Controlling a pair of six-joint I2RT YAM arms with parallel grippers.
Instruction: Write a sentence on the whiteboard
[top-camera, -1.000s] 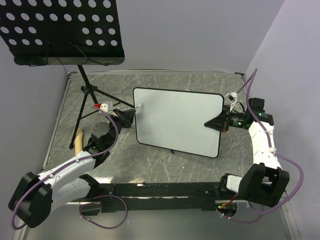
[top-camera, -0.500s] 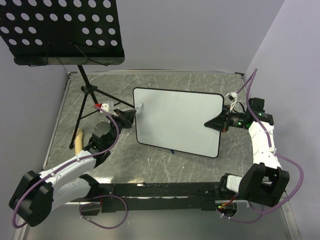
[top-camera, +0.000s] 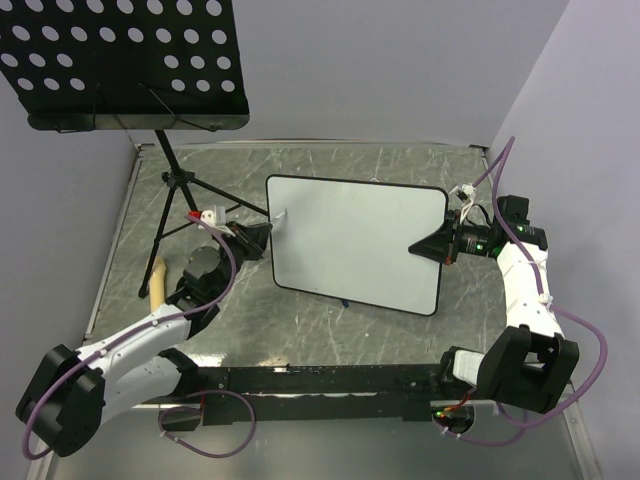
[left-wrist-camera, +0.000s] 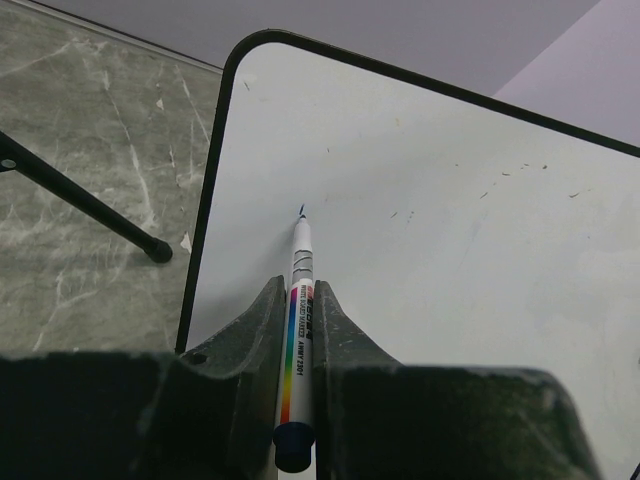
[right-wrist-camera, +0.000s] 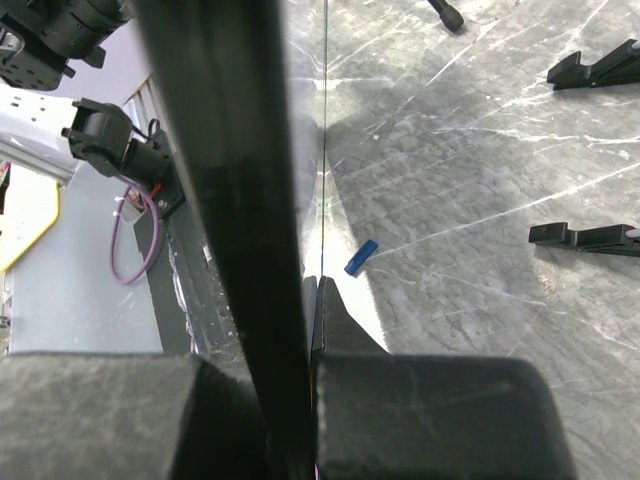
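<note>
The whiteboard (top-camera: 355, 245) is held tilted above the table and its face is blank; no sentence shows on it. My left gripper (top-camera: 262, 235) is shut on a white marker (left-wrist-camera: 298, 300) with a rainbow stripe. The marker's tip (left-wrist-camera: 301, 212) is at the board's surface (left-wrist-camera: 450, 250) near its upper left corner. My right gripper (top-camera: 425, 247) is shut on the board's right edge. In the right wrist view the board (right-wrist-camera: 230, 200) shows edge-on between the fingers (right-wrist-camera: 335, 320).
A black perforated music-stand tray (top-camera: 120, 60) hangs over the far left, with its tripod legs (top-camera: 170, 210) on the table. A tan object (top-camera: 157, 277) lies by the left arm. A blue marker cap (right-wrist-camera: 361, 257) and two black feet (right-wrist-camera: 585, 237) lie under the board.
My left arm has shifted very slightly towards the board, and the marker tip stays at the upper left corner. The right arm and the board have not moved.
</note>
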